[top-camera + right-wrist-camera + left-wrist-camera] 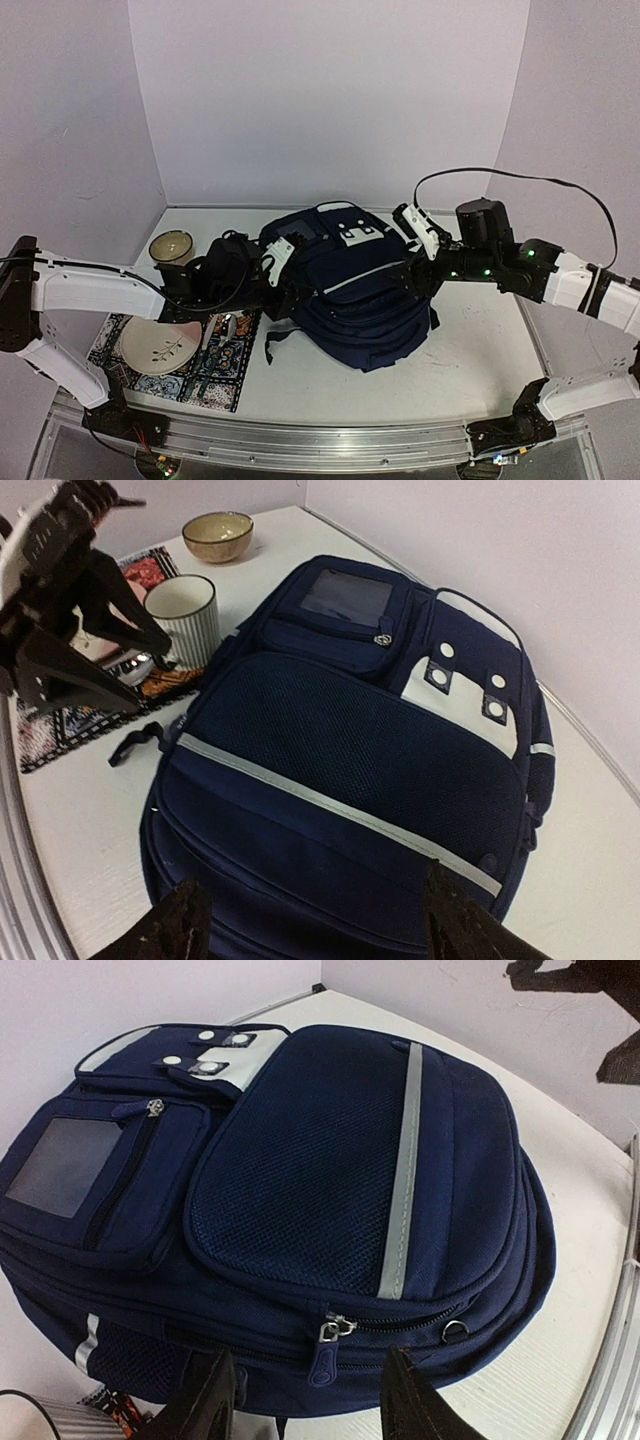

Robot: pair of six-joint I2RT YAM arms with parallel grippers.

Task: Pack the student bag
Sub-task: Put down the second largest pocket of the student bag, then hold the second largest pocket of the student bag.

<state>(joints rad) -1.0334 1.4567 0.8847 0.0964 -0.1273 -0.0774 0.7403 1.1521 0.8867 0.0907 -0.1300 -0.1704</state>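
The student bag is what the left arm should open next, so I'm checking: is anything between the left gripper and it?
Nothing visible. In the left wrist view the left gripper, jaws open, faces the student bag just by a zipper pull, with no other object between.

No readable writing shows on the student bag (368, 308) or anything else.

Navy student bag (368, 300) (grey stripe), tan bowl (172, 246)
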